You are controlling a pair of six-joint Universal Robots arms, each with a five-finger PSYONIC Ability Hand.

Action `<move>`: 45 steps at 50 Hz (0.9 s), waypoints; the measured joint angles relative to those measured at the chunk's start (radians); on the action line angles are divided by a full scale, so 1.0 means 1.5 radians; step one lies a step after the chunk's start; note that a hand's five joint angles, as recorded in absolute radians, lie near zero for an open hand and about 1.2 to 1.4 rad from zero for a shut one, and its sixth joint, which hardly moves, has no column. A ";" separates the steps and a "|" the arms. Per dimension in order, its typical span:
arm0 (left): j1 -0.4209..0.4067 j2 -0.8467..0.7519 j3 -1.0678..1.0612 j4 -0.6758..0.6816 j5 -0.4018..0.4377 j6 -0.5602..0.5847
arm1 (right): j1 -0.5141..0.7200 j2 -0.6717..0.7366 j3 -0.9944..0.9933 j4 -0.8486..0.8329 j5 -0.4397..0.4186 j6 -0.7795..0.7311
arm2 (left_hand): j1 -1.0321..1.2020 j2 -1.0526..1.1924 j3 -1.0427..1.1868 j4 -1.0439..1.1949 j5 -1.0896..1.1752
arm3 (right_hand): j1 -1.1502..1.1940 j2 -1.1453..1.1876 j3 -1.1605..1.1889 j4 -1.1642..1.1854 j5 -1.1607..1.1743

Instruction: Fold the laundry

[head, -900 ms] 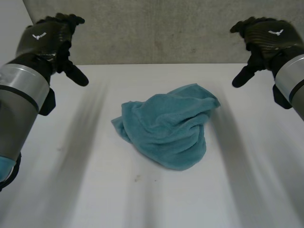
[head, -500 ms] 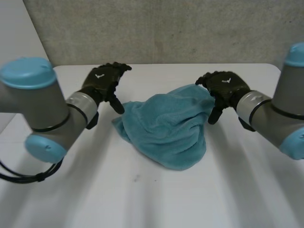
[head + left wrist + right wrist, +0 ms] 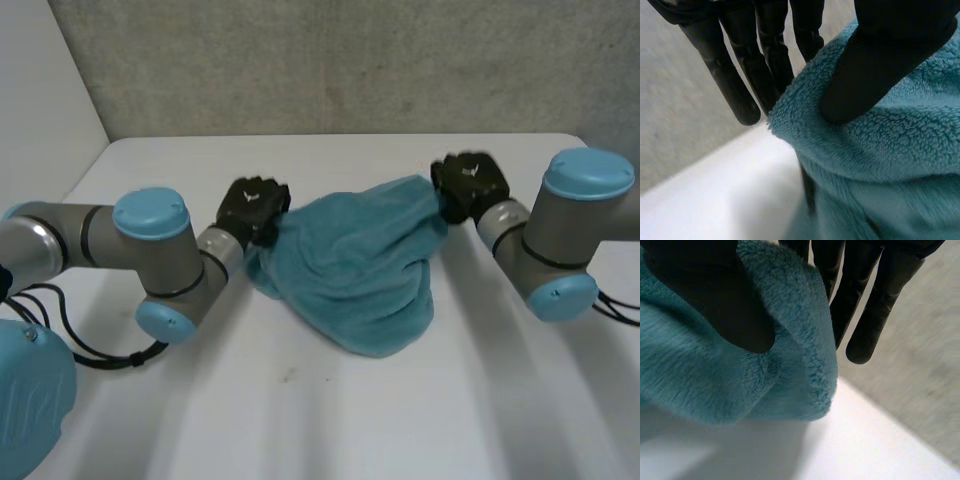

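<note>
Teal and fluffy, the towel (image 3: pixel 350 265) is lying bunched up in the middle of the white table (image 3: pixel 300 420). The left hand (image 3: pixel 252 208) is pinching its left edge and the right hand (image 3: pixel 470 183) its far right corner, probably to pull it flat for folding. Each hand is showing a tiny white mark, but no words to read.

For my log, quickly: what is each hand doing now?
Left hand: closed, pinching the towel's edge.
Right hand: closed, pinching the towel's opposite edge.
</note>
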 measured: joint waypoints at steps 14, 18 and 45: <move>-0.008 0.260 -0.063 0.203 -0.173 0.000 | 0.012 -0.155 -0.071 -0.158 0.084 0.013 | 0.075 0.102 0.102 0.101 0.092 | 0.009 0.000 0.003 0.002 0.012; -0.007 0.341 -0.161 0.199 -0.180 0.000 | 0.019 -0.208 -0.015 -0.144 0.083 0.011 | 0.075 0.104 0.103 0.102 0.092 | 0.009 0.000 0.003 0.002 0.016; -0.079 0.572 -0.491 -0.257 -0.172 -0.041 | 0.067 -0.315 0.258 0.176 -0.009 -0.085 | -0.523 -0.527 -0.526 -0.529 -0.526 | 0.009 0.000 0.004 0.002 0.017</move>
